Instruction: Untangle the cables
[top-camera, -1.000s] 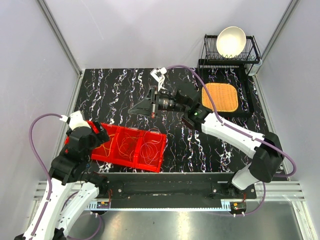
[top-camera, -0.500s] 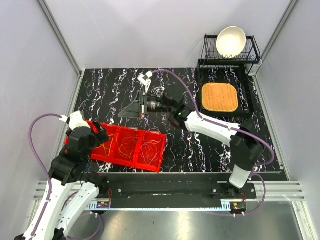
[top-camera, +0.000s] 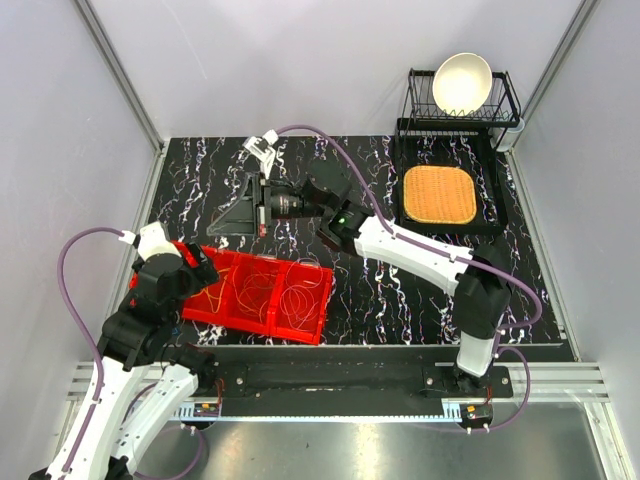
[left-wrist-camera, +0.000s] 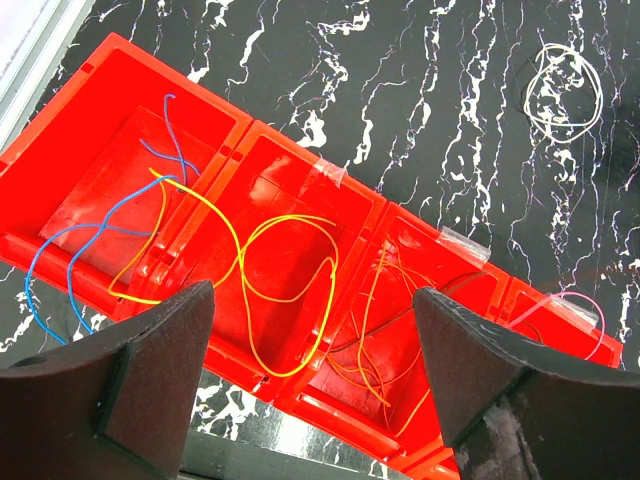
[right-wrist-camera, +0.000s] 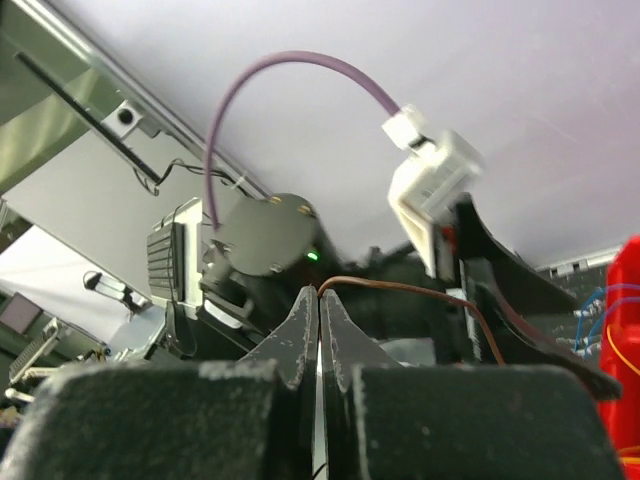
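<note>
Pale grey walls (top-camera: 300, 60) enclose a black, white-veined marble surface (top-camera: 400, 290). Thin yellow, orange and blue cables (left-wrist-camera: 300, 217) fill a red plastic bin (left-wrist-camera: 100, 180) under the released left gripper (left-wrist-camera: 312, 300); the right gripper (right-wrist-camera: 320, 300) pinches a brown cable (right-wrist-camera: 400, 288).

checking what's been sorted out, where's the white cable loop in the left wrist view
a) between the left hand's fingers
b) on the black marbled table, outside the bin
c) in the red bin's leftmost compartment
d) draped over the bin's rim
b: the white cable loop lies by itself on the bare marbled table, well apart from the red bin.
</note>
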